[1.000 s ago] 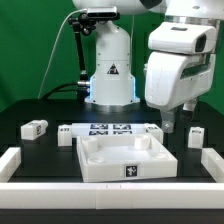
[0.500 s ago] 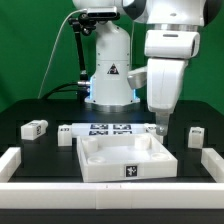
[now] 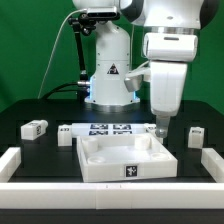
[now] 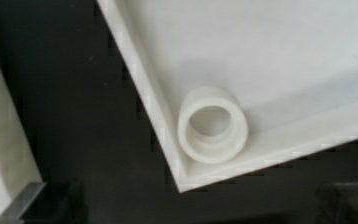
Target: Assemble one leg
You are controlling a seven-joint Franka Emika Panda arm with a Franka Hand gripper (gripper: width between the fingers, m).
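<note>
Gripper (image 3: 160, 127) hangs empty, jaws spread wide, low over the far corner of the tray (image 3: 103, 168) on the exterior view's right. From that view's left: a first leg (image 3: 35, 128) lies on the table (image 3: 20, 146), a second leg (image 3: 67, 135) sits just beside the marker board (image 3: 108, 128), then come the tray and, past the gripper, a third leg (image 3: 196, 133). Wrist view shows a round socket (image 4: 211, 125) in the tray's corner.

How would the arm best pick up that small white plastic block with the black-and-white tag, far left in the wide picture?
Probably from straight above, pinching across the short width of the small white plastic block, near its middle. It lies flat on the black table, apart from the other parts, so its long sides are free and nothing blocks a downward approach.
</note>
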